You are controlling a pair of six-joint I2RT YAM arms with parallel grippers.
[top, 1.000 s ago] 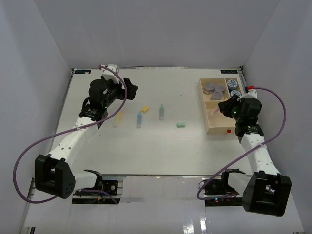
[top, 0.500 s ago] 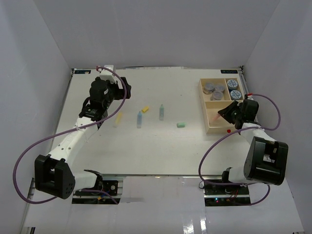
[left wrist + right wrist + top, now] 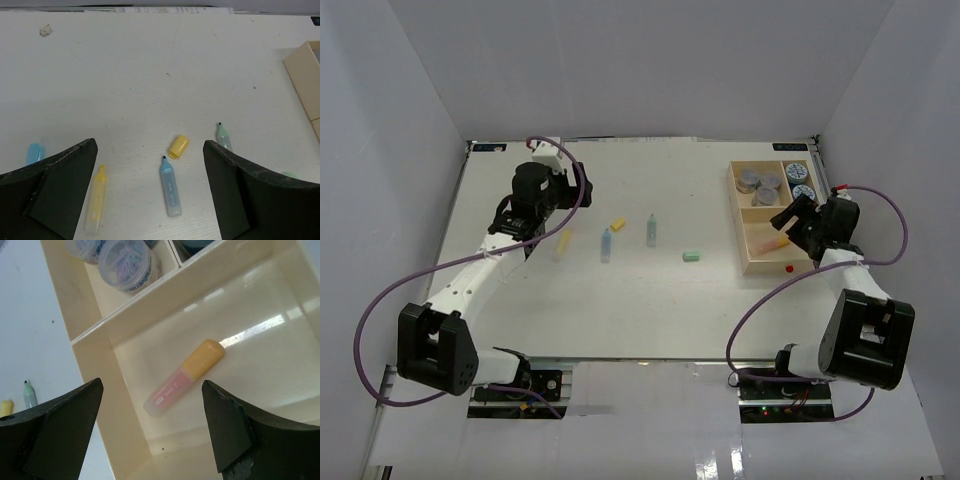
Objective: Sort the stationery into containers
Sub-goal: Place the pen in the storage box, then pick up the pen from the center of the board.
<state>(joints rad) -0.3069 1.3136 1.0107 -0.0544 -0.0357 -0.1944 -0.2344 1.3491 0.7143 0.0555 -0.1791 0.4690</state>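
Change since a second ago: we see the right pincer (image 3: 150, 430) has gone from shut to spread wide, and the short orange-capped pink marker (image 3: 183, 376) now lies loose on the floor of the large section of the light wooden divided tray (image 3: 757, 262).
Right pincer state: open, holding nothing, poised just above that marker.
Left pincer (image 3: 150, 195) state: fully spread, empty, hovering over the white worktop (image 3: 150, 65).
Remaining pieces: yellow marker (image 3: 95, 200), blue marker (image 3: 170, 186), green marker (image 3: 223, 135), loose yellow cap (image 3: 178, 146), small green block (image 3: 692, 256).
Key relation: we judge the left arm far nearer; the blue marker lies between its fingers, just ahead, long axis pointing away.
Left arm pose: stretched forward, wrist tilted down.
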